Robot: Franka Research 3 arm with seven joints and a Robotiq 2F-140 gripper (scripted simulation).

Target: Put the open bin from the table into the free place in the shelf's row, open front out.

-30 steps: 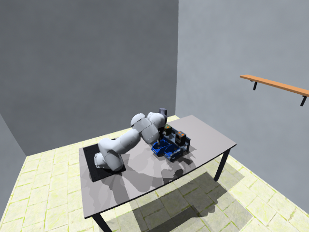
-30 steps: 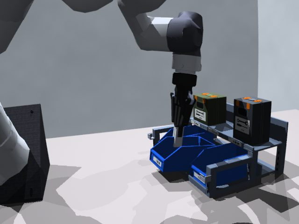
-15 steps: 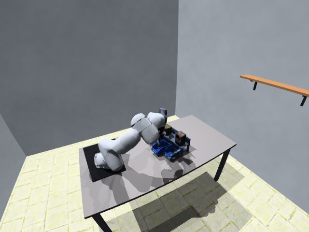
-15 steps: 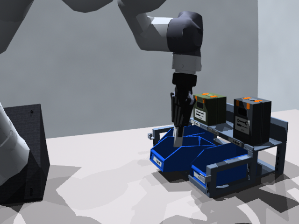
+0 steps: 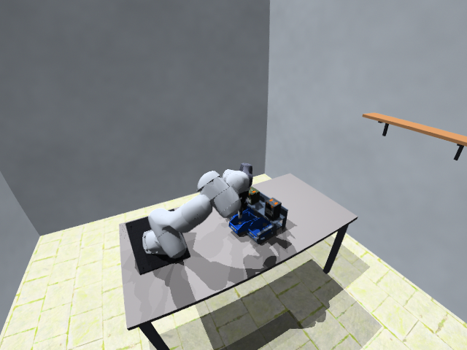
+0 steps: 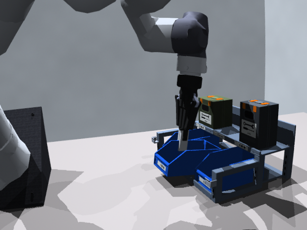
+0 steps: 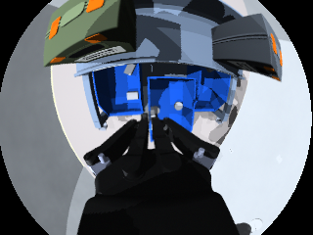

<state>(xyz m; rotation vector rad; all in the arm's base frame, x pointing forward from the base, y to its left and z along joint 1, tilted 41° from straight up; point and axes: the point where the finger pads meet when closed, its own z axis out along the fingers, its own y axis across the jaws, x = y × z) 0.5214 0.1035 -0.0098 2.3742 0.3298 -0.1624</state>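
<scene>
Table: grey top (image 5: pixel 313 203) carrying a small shelf (image 6: pixel 289 128).
Bin: blue (image 6: pixel 173 163) — half into its place, between the two other bins (image 6: pixel 230 170).
Gripper: (image 6: pixel 183 145) fingers pinched on the bin's side wall.

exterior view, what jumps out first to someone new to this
The dark gripper comes straight down into a bright blue open bin, fingers shut on its thin side wall; the bin stands half inside the grey shelf, its labelled front sticking out over the table. On each side of it another blue bin sits fully in, and above them a green case and a black case stand on the upper board.
</scene>
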